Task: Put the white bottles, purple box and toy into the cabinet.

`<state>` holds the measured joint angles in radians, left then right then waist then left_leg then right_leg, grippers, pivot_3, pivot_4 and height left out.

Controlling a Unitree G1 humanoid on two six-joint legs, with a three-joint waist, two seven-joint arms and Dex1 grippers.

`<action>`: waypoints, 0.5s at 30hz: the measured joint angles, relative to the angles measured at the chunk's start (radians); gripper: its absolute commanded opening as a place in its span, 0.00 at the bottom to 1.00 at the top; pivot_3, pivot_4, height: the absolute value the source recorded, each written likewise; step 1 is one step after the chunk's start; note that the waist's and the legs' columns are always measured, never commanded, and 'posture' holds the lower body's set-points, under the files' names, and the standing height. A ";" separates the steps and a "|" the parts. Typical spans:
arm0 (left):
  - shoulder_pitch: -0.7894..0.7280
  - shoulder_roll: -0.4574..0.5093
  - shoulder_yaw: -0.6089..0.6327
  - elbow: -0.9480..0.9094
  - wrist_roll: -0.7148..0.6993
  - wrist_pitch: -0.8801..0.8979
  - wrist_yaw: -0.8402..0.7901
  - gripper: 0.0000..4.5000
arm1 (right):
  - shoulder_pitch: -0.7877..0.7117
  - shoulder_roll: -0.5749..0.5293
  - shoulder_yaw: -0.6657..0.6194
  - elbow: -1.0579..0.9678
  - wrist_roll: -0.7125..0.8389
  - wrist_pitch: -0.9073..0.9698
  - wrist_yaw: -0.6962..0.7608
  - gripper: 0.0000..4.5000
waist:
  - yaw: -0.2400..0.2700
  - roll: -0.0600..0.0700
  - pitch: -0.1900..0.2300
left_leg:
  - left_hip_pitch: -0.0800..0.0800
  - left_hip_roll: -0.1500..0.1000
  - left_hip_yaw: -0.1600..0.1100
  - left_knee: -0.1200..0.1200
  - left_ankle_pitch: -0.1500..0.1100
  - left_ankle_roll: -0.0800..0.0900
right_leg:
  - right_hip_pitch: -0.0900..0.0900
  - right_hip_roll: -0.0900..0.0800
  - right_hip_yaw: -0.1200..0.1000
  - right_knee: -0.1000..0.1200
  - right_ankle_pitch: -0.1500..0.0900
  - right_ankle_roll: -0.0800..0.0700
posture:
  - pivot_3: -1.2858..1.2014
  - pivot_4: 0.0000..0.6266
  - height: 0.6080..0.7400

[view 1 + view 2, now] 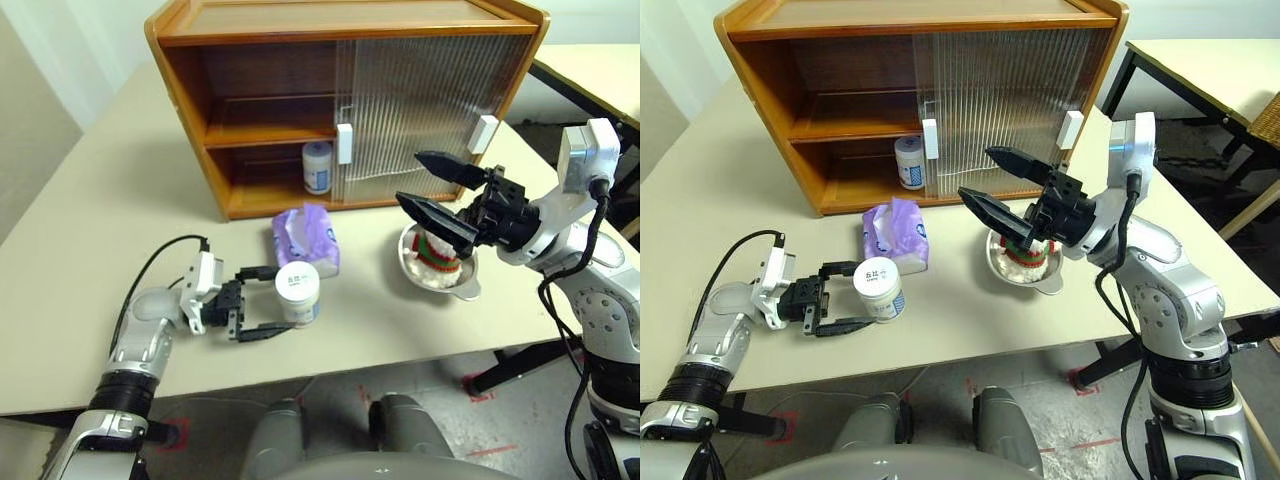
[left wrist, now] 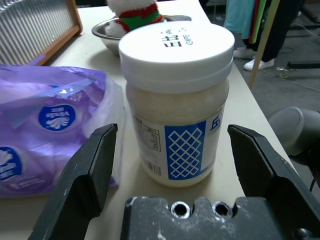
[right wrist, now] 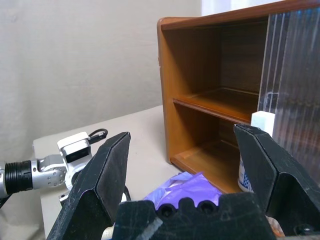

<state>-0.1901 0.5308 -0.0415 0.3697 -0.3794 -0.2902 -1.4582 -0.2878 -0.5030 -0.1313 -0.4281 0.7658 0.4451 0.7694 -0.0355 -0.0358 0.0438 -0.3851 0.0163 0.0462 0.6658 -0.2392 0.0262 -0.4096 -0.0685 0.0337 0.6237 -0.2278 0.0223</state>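
One white bottle (image 1: pixel 298 292) stands on the table near the front edge. My left gripper (image 1: pixel 283 302) is open, one finger on each side of the bottle with a gap on both sides (image 2: pixel 177 100). A second white bottle (image 1: pixel 318 167) stands on the cabinet's (image 1: pixel 340 100) lower shelf by the door edge. The purple box (image 1: pixel 306 238) lies just behind the first bottle. In a steel bowl sits the toy (image 1: pixel 437 255). My right gripper (image 1: pixel 410 178) hovers open and empty above that bowl, pointing toward the cabinet.
The steel bowl (image 1: pixel 470 285) stands right of the purple box. The cabinet's ribbed sliding doors (image 1: pixel 420 110) cover its right half, and the left half is open. Another table (image 1: pixel 590 70) stands at the back right. The table's front edge is close to the bottle.
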 measured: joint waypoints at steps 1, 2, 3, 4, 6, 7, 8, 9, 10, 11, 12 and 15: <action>-0.001 -0.004 -0.005 0.000 0.002 0.000 0.000 1.00 | 0.002 -0.003 0.000 -0.001 0.000 0.000 -0.001 1.00 | -0.002 0.000 0.000 | 0.000 0.000 0.000 0.000 0.000 0.000 | 0.000 0.000 0.000 0.000 0.000 0.000 | 0.49 0.00 1.00; -0.001 -0.007 -0.011 0.000 0.004 0.000 0.001 1.00 | 0.004 -0.005 -0.001 -0.003 0.000 0.001 -0.002 1.00 | -0.003 0.000 0.000 | 0.000 0.000 0.000 0.000 0.000 0.000 | 0.000 0.000 0.000 0.000 0.000 0.000 | 0.49 0.00 1.00; -0.002 -0.011 -0.017 0.000 0.007 0.000 0.002 1.00 | 0.005 -0.005 -0.001 -0.004 0.001 0.001 -0.003 1.00 | -0.004 0.000 0.000 | 0.000 0.000 0.000 0.000 0.000 0.000 | 0.000 0.000 0.000 0.000 0.000 0.000 | 0.49 0.00 1.00; -0.006 -0.017 -0.020 0.000 0.009 0.000 0.004 1.00 | 0.008 -0.007 -0.001 -0.005 0.001 0.002 -0.004 1.00 | -0.005 0.000 0.000 | 0.000 0.000 0.000 0.000 0.000 0.000 | 0.000 0.000 0.000 0.000 0.000 0.000 | 0.49 0.00 1.00; -0.024 -0.021 -0.025 0.000 0.011 0.001 0.005 1.00 | 0.012 -0.009 -0.001 -0.005 0.001 0.002 -0.009 1.00 | -0.005 0.000 0.000 | 0.000 0.000 0.000 0.000 0.000 0.000 | 0.000 0.000 0.000 0.000 0.000 0.000 | 0.49 0.00 1.00; -0.031 -0.021 -0.025 0.000 0.011 0.002 0.006 1.00 | 0.013 -0.010 -0.001 -0.006 0.001 0.002 -0.011 1.00 | -0.005 0.000 0.000 | 0.000 0.000 0.000 0.000 0.000 0.000 | 0.000 0.000 0.000 0.000 0.000 0.000 | 0.49 0.00 1.00; -0.038 -0.021 -0.025 0.000 0.011 0.004 0.007 1.00 | 0.014 -0.010 -0.001 -0.007 0.002 0.002 -0.014 1.00 | -0.006 0.000 0.000 | 0.000 0.000 0.000 0.000 0.000 0.000 | 0.000 0.000 0.000 0.000 0.000 0.000 | 0.49 0.00 1.00; -0.039 -0.021 -0.025 0.000 0.010 0.008 0.008 1.00 | 0.015 -0.010 -0.001 -0.009 0.002 0.002 -0.016 1.00 | -0.007 0.001 0.000 | 0.000 0.000 0.000 0.000 0.000 0.000 | 0.000 0.000 0.000 0.000 0.000 0.000 | 0.49 0.00 1.00; -0.039 -0.021 -0.025 0.000 0.010 0.013 0.008 0.96 | 0.017 -0.012 -0.001 -0.014 0.002 0.002 -0.018 1.00 | -0.007 0.001 0.000 | 0.000 0.000 0.000 0.000 0.000 0.000 | 0.000 0.001 0.000 0.000 0.000 0.000 | 0.49 0.00 1.00; -0.039 -0.021 -0.025 0.000 0.010 0.019 0.008 0.91 | 0.020 -0.012 -0.001 -0.018 0.002 0.002 -0.019 1.00 | -0.008 0.001 0.000 | 0.000 0.000 0.000 0.000 0.000 0.000 | 0.000 0.001 0.000 0.000 0.000 0.000 | 0.49 0.00 1.00; -0.039 -0.020 -0.025 0.000 0.009 0.025 0.007 0.86 | 0.021 -0.012 -0.001 -0.020 0.002 0.002 -0.020 1.00 | -0.008 0.001 0.000 | 0.000 0.000 0.000 0.000 0.000 0.000 | 0.000 0.001 0.000 0.000 0.000 0.000 | 0.49 0.00 1.00; -0.039 -0.017 -0.025 -0.001 0.006 0.035 0.003 0.69 | 0.021 -0.013 -0.001 -0.021 0.003 0.002 -0.021 1.00 | -0.008 0.001 0.000 | 0.000 0.000 0.000 0.000 0.000 0.000 | 0.000 0.001 0.000 0.000 0.000 0.000 | 0.49 0.00 1.00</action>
<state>-0.2291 0.5143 -0.0664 0.3685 -0.3732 -0.2554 -1.4547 -0.2667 -0.5157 -0.1325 -0.4495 0.7685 0.4475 0.7482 -0.0431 -0.0350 0.0434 -0.3849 0.0164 0.0462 0.6657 -0.2392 0.0262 -0.4097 -0.0679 0.0336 0.6235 -0.2278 0.0223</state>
